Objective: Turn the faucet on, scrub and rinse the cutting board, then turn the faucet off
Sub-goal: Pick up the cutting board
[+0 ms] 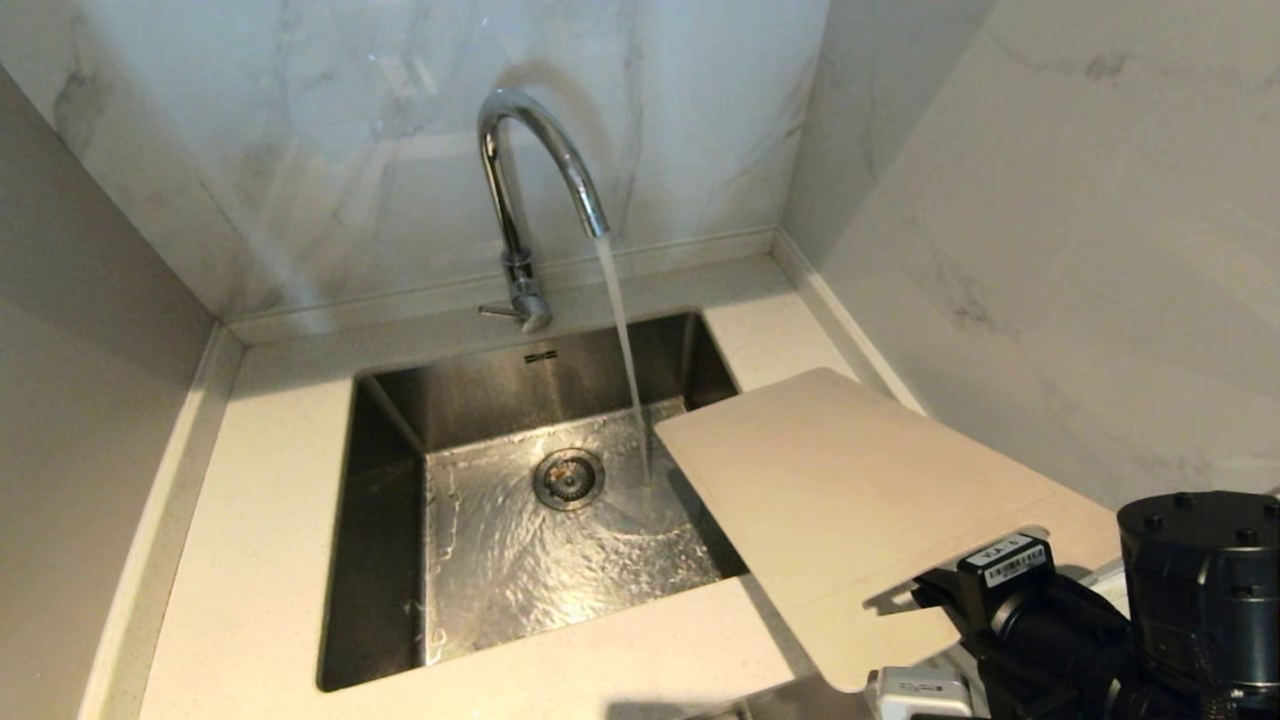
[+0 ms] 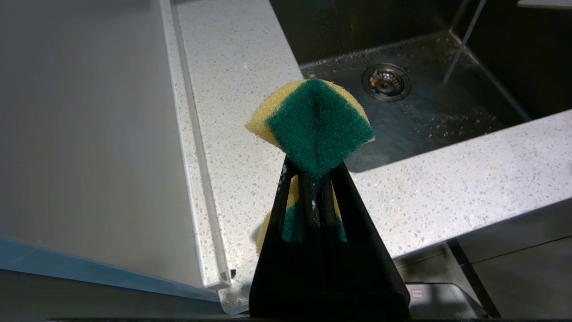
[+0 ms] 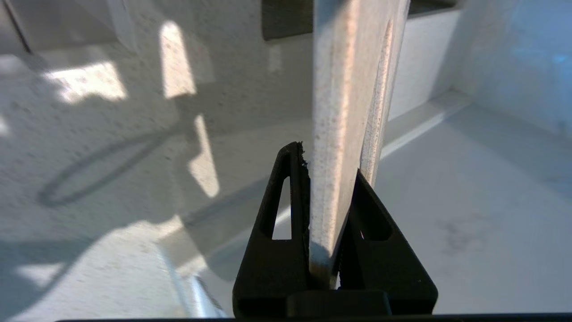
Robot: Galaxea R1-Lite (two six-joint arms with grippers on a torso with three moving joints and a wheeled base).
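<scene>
Two claws are gripping: the right claw (image 3: 333, 197) is pinching the cutting board (image 1: 840, 480) by its near end, holding it over the sink (image 1: 390, 520) edge beside the faucet's (image 1: 520, 190) stream; thin, stiff, likely slippery wet. The left claw (image 2: 315, 188) is squeezing a soft sponge (image 2: 313, 125).

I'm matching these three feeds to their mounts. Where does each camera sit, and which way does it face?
Head: looks forward and down at the chrome gooseneck faucet and steel sink; right arm at lower right.
Left wrist: behind the left gripper, shut on a green-and-yellow sponge.
Right wrist: behind the right gripper, clamping the pale beige cutting board.
Shared: head and left wrist both show the drain.
</scene>
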